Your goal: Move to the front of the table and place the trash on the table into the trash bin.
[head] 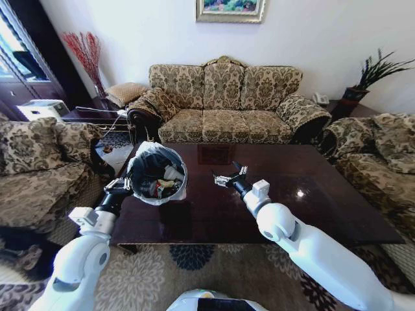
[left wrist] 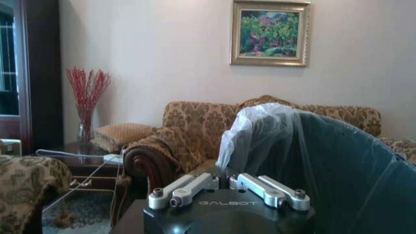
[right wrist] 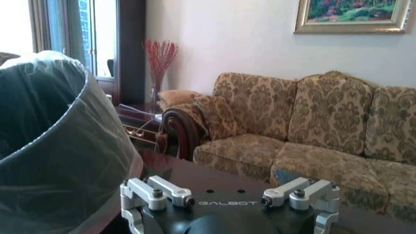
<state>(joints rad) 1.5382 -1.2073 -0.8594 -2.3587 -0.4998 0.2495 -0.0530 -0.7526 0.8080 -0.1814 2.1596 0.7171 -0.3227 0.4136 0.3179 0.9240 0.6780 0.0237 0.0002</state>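
The trash bin (head: 183,170), black with a white bag over its rim, hangs tilted above the left end of the dark glossy table (head: 311,194), its mouth facing me. My left gripper (head: 120,186) is shut on its near-left rim; in the left wrist view the bin's wall (left wrist: 344,165) rises right beside the closed gripper (left wrist: 224,187). Trash (head: 163,186), red and white bits, lies inside the bin. My right gripper (head: 230,176) hovers open and empty over the table's middle, just right of the bin (right wrist: 52,146). Its fingers (right wrist: 323,222) are spread wide.
A patterned sofa (head: 224,110) stands behind the table, with armchairs at the left (head: 39,168) and right (head: 382,155). A side table with cables (head: 97,113) sits at the back left. A rug (head: 194,272) lies under the table's near edge.
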